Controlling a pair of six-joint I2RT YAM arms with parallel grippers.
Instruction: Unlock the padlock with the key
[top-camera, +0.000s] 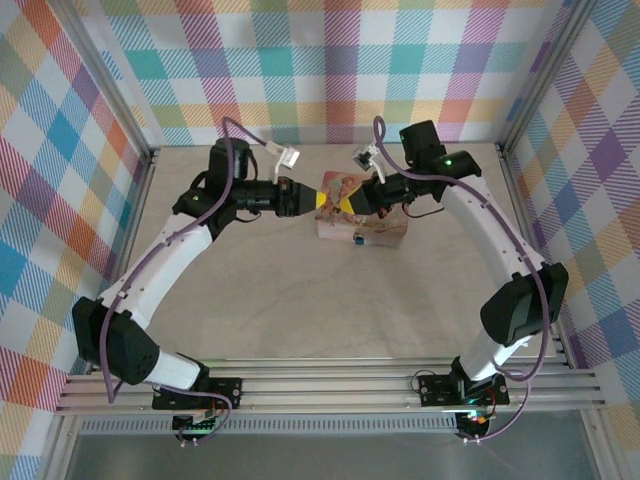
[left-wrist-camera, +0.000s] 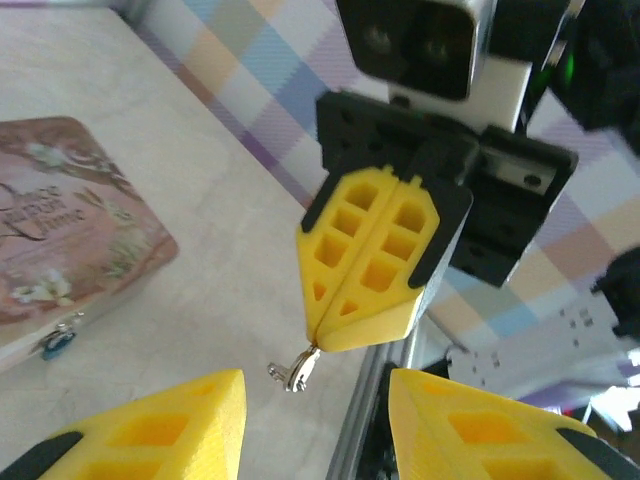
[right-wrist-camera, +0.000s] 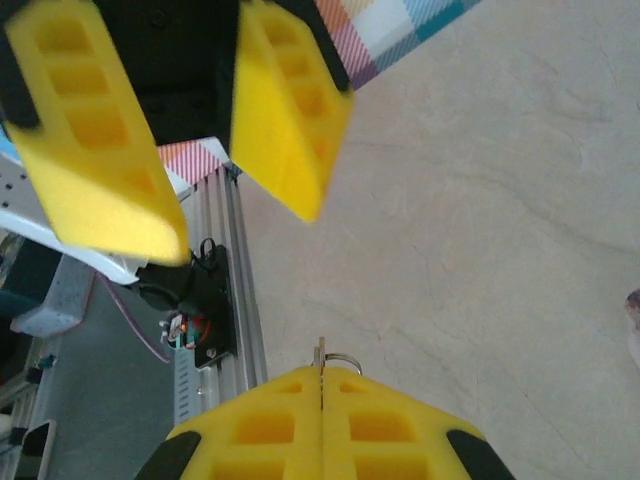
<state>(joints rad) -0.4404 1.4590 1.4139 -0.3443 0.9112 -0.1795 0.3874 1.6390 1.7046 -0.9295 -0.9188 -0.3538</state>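
Plaid walls (top-camera: 330, 60) in pastel checks close in a beige table (top-camera: 300, 300), and the 2 grippers meet tip to tip above its far middle.

The right gripper (top-camera: 336, 204) has its 2 yellow fingers pressed flat together, with no gap between them. They pinch a small silver key (left-wrist-camera: 293, 372), whose end juts out past the tips. In the right wrist view the key (right-wrist-camera: 321, 350) stands up from the seam of the right gripper (right-wrist-camera: 322, 378), with a thin wire ring beside it.

The left gripper (top-camera: 314, 200) is part open and holds nothing. In its own wrist view, the left gripper (left-wrist-camera: 316, 378) has a finger on each side of the key, and neither finger touches it. The right gripper (left-wrist-camera: 345, 325) points at that gap. Seen from the right wrist, the left gripper (right-wrist-camera: 240, 225) hangs ahead with its 2 fingers apart.

A pink box (top-camera: 385, 225) lies flat on the table under the right gripper's wrist. The padlock (top-camera: 358, 238), tiny and blue, sits against the box's near edge, just beyond the right gripper on its near side. From the left wrist, the box (left-wrist-camera: 70, 220) lies off to the gripper's left, with the padlock (left-wrist-camera: 57, 342) at its edge, well apart from the key.
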